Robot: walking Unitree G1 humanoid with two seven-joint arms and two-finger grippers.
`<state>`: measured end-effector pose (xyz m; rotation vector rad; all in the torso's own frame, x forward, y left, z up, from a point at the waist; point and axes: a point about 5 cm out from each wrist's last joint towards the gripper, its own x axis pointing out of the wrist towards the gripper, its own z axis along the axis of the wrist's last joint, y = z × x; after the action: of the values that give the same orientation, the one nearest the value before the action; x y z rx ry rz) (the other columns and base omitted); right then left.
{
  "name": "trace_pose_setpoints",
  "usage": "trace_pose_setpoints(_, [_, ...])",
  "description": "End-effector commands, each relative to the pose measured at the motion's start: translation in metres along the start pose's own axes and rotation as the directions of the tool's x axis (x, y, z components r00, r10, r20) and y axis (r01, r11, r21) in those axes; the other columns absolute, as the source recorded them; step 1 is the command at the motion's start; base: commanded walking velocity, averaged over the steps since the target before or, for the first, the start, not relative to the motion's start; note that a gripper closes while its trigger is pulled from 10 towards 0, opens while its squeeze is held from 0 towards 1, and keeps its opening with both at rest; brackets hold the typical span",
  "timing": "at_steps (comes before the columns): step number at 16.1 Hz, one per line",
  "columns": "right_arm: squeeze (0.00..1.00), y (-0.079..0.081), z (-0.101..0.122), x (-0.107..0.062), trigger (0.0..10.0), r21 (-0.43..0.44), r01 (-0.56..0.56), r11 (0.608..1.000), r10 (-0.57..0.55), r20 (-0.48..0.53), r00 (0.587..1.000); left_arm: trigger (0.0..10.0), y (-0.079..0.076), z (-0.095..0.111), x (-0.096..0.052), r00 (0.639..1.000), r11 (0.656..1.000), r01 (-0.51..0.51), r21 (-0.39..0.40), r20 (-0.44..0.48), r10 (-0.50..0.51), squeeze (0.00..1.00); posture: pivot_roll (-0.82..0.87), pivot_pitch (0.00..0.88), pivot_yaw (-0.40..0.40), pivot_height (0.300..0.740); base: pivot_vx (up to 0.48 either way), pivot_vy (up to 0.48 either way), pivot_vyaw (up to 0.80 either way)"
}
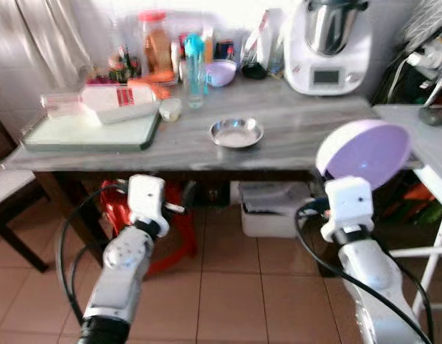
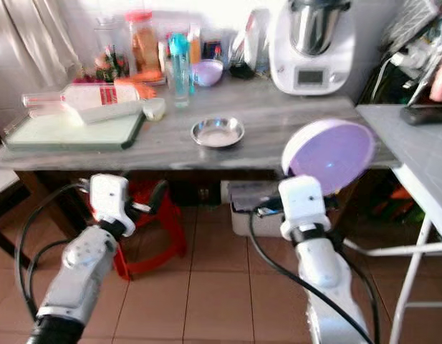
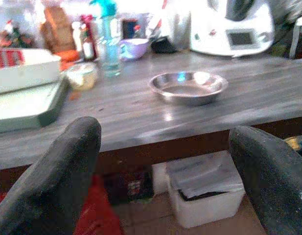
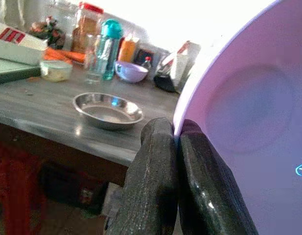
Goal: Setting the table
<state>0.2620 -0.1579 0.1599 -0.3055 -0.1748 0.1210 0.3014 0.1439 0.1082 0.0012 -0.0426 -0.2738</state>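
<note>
Right gripper (image 4: 176, 142): fingers pinched on the rim of a lilac plate (image 2: 328, 155), held tilted before the table's (image 1: 314, 136) front edge.
Left gripper (image 3: 165, 181): fingers spread wide, holding nothing, before the table edge.
Steel bowl (image 1: 236, 132): mid-table, empty.
Lilac bowl (image 1: 221, 72): at the back.

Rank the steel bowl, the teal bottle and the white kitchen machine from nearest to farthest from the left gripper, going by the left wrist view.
From the left gripper:
1. Steel bowl, mid-table, near the front edge.
2. Teal bottle, farther back, among the jars.
3. White kitchen machine, at the table's back, toward the robot's right.
</note>
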Motion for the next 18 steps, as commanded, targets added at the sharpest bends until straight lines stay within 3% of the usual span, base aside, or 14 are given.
trace_pose_setpoints(1, [0.0, -0.0061, 0.0028, -0.001, 10.0, -0.009, 0.017, 1.0, -0.017, 0.013, 1.0, 10.0, -0.0025, 0.003, 0.0025, 1.0, 1.0, 0.008, 0.008, 0.009, -0.008, 0.0, -0.08, 0.0, 0.022, 0.74, 0.322, 0.0, 0.0])
trace_pose_setpoints(6, [0.0, -0.0043, 0.0044, -0.0001, 10.0, -0.017, 0.008, 1.0, -0.008, 0.022, 1.0, 10.0, -0.0023, 0.0031, 0.0026, 1.0, 1.0, 0.009, 0.008, 0.009, -0.009, 0.0, -0.08, 0.0, 0.022, 0.74, 0.328, 0.0, 0.0])
trace_pose_setpoints(10, [0.0, -0.0049, 0.0049, 0.0006, 10.0, -0.013, 0.016, 1.0, -0.015, 0.022, 1.0, 10.0, -0.0046, 0.0036, 0.0034, 1.0, 1.0, 0.019, 0.005, 0.008, -0.019, 0.0, -0.08, 0.005, 0.029, 0.74, 0.356, 0.0, 0.59])
trace_pose_setpoints(18, [0.0, -0.0051, 0.0037, 0.0025, 10.0, -0.001, 0.027, 1.0, -0.027, 0.017, 0.999, 10.0, -0.0079, 0.0024, 0.0028, 0.999, 0.999, 0.04, -0.011, 0.002, -0.04, 0.0, -0.07, 0.004, 0.031, 0.74, 0.358, 0.0, 0.0])
